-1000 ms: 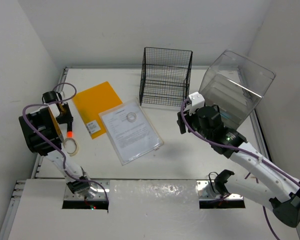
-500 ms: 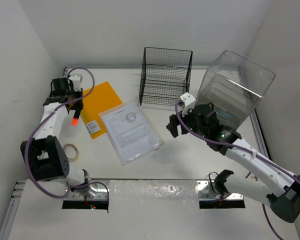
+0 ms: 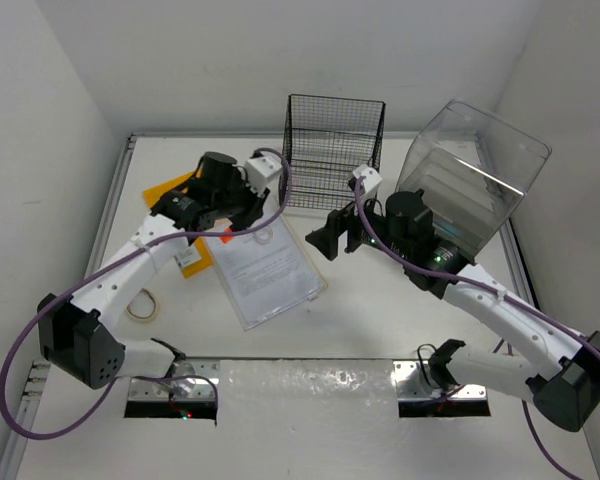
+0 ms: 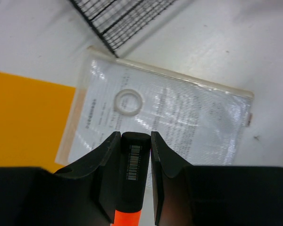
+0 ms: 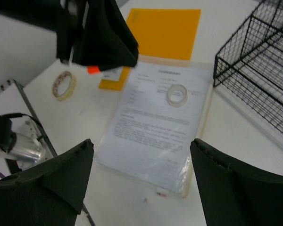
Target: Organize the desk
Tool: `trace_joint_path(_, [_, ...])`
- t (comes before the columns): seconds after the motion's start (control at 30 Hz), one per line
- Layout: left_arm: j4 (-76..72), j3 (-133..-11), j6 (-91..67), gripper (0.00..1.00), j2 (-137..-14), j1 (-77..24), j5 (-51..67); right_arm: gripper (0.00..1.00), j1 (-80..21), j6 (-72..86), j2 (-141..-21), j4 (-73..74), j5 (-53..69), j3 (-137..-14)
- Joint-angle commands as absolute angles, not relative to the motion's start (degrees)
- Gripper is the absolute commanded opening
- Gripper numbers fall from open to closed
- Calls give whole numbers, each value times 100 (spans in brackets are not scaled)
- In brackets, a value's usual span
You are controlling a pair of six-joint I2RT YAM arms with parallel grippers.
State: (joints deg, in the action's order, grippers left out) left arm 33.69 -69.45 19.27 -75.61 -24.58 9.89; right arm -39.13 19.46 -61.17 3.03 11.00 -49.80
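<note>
When looked down on from above, showed the desk [image 3: 380, 320] as a broad matte-white top spanning a white-walled booth, edged with silver rails [image 3: 108, 210] and stretching from the arm bases to the back wall. Showed a black wire-mesh rack [image 3: 332, 150] at the far edge, with a clear plastic drawer box [image 3: 475, 180] just beside it on the right. Showed a clear document sleeve [image 3: 265, 270] near the middle, a small tape ring [image 3: 263, 237] resting on it, an orange folder [image 3: 168, 192] to its left partly hidden by the left arm, and a tape roll [image 3: 145, 305] near the left rail. Placed the left gripper [image 3: 225, 232] above the sleeve's far end and the right gripper [image 3: 335, 238] close by, to the sleeve's right, in front of the rack. Made out only from the left wrist: jaws clamped on a black-and-orange marker [image 4: 134, 160] bearing a barcode, the ring just beyond its tip. Made out only from the right wrist: fingers [image 5: 47, 183] spread wide with nothing between them, and the sleeve lying beneath.
</note>
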Motion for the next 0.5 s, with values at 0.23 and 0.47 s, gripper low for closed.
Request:
trace_joint_path(0.23, [3542,-8480,344,0,-8068,-2962,-666,76,-3972,3144,-6440,-2335,984,-4466])
trace_joint_path(0.47, [3410,-8885,-842,0,-8147,-2962,-668,72,-4368,3507,-7820,-4147,1037,-4877])
